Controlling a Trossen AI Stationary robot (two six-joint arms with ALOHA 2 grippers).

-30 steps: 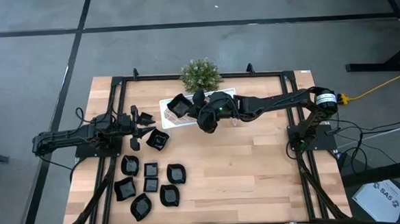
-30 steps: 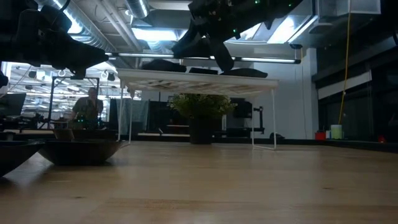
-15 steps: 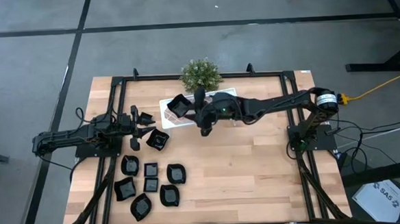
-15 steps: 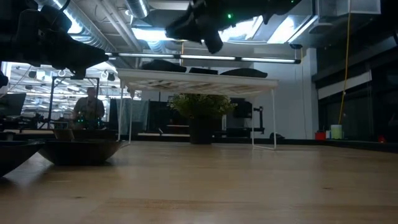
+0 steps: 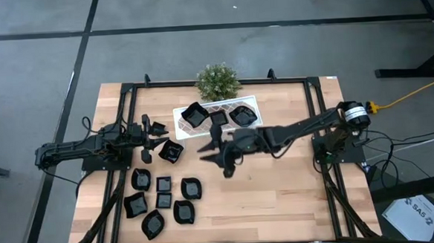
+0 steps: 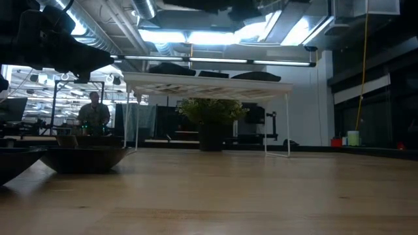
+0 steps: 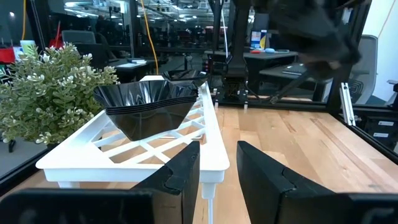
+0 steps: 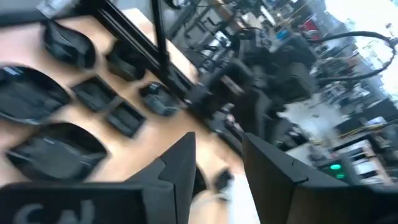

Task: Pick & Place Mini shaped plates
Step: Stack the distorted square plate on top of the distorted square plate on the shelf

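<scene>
High view. Three mini shaped plates [image 5: 195, 116] sit on the white rack [image 5: 181, 125] at the far side of the tabletop [image 5: 280, 185], just in front of the green plant [image 5: 217, 80]. The rack appears to be the drop-off point, raised on legs so dishes go on from above. A cluster of black plates [image 5: 164, 200] lies loose on the wood at the left front, evidently the stock yet to be moved. The right pincer [image 5: 224, 158] hangs over bare wood between rack and cluster, fingers apart and carrying nothing; I judge it to be between deliveries. The left pincer [image 5: 152, 137] rests at the left edge, close to one more dish [image 5: 172, 151], seemingly waiting.

Low view. The rack stands clear of the tabletop on thin legs with dark dishes on top. A dish [image 6: 88, 156] sits on the wood at the near left. A person [image 6: 93, 114] is in the room behind.

Left wrist view. This arm's fingers [image 7: 180, 174] stand apart, empty, aimed at the rack's near corner, where a scalloped plate [image 7: 148, 106] rests.

Right wrist view. Its fingers [image 8: 177, 165] are spread, nothing between them, with the loose plates [image 8: 53, 152] ahead.
</scene>
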